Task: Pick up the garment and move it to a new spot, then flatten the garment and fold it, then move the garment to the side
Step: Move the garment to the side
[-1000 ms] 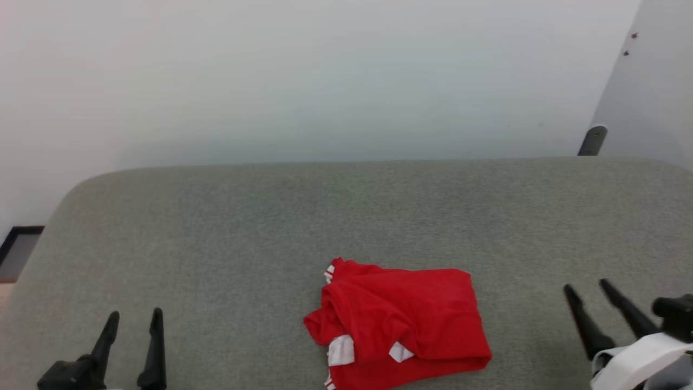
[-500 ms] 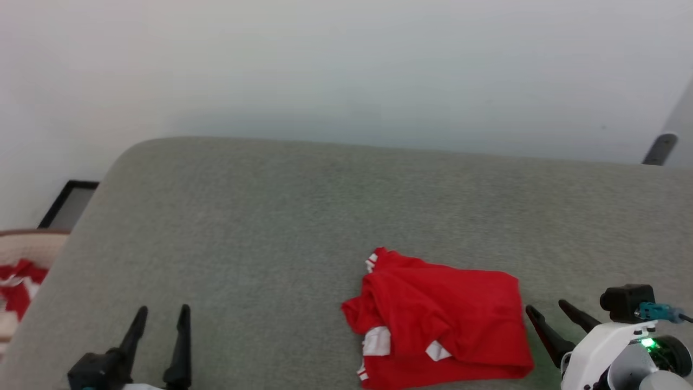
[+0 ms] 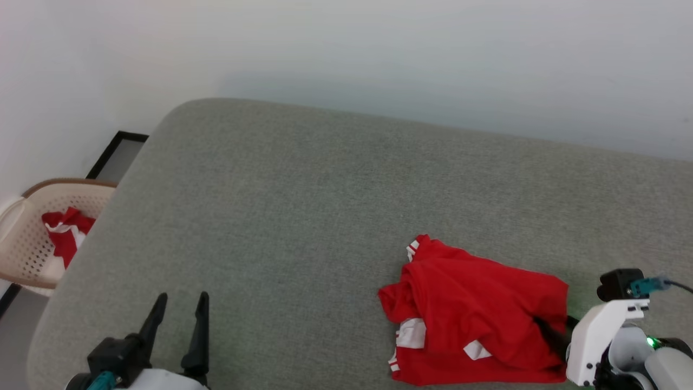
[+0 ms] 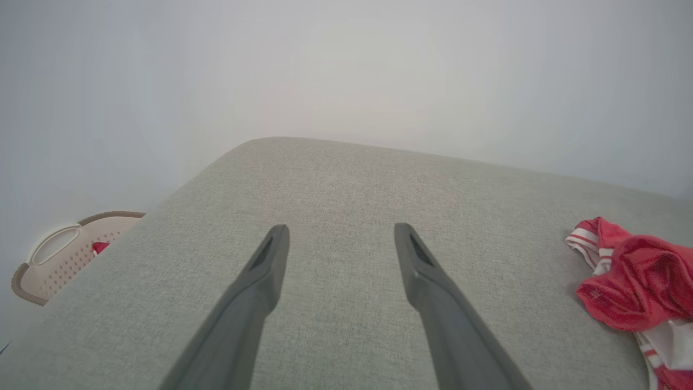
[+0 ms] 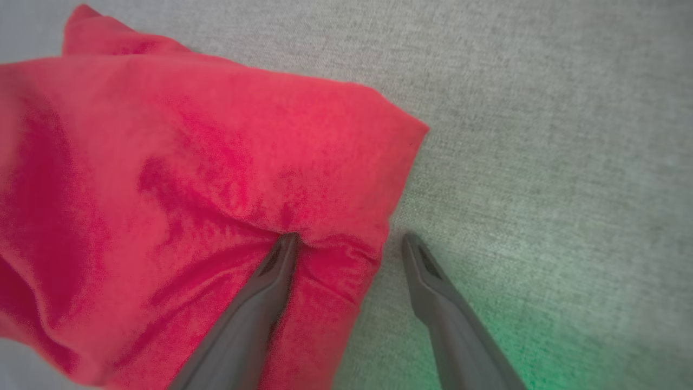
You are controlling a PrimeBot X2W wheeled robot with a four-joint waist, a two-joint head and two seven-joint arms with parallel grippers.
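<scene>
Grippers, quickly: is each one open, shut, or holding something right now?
Left gripper: open, holding nothing, over the grey cushion.
Right gripper: open, astride the edge of the garment, not clamped on it.

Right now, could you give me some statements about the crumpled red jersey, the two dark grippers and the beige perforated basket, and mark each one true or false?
1. The crumpled red jersey lies on the grey upholstered surface. True.
2. The left gripper is shut on the jersey. False: it is open over bare grey fabric, apart from the jersey.
3. The right gripper is open, one finger on the jersey's edge, the other over the grey surface. True.
4. The beige perforated basket is empty. False: a red and white cloth lies in it.
</scene>
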